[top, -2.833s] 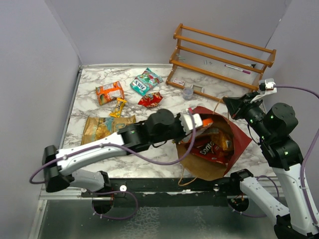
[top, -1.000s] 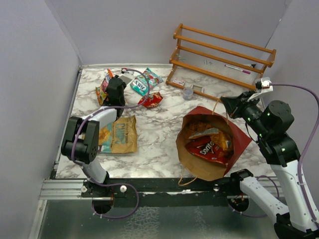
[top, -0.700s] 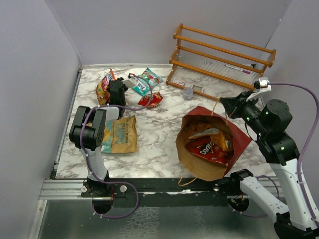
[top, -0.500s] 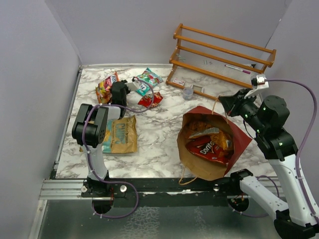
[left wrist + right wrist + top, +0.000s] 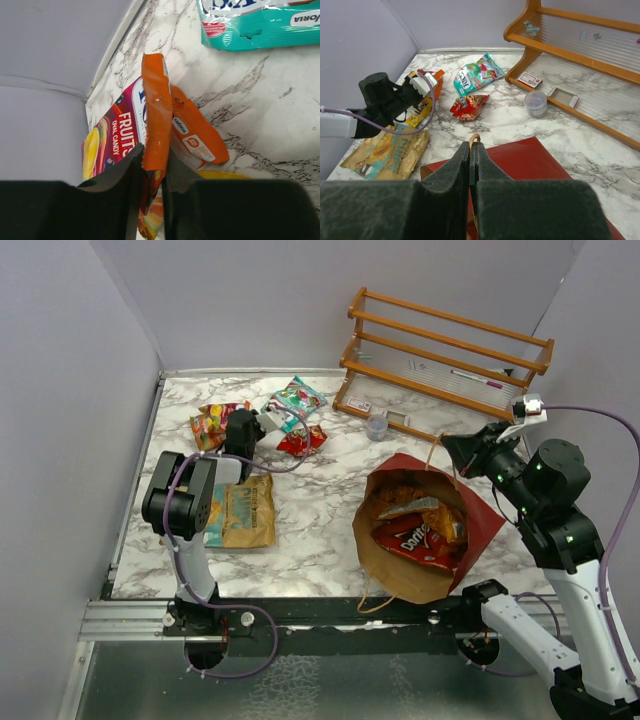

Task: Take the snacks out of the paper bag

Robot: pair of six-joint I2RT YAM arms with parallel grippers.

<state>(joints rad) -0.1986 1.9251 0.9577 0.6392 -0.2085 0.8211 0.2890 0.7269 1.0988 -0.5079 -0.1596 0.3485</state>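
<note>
The red paper bag lies open at the right with an orange and a red snack packet inside. My right gripper is shut on its string handle, above the bag's red side. My left gripper is at the far left, letting go of the edge of an orange snack packet just above the table. Another packet lies against it. A teal packet, a small red packet and the tan pouch lie nearby.
An orange wooden rack stands at the back right, with a small clear cup in front of it. A yellow bar packet lies by the tan pouch. Walls close the left and back sides.
My left arm left the bag and swung to the far left with a packet, then brought it slightly nearer and lower. My right gripper kept hold of the handle.
</note>
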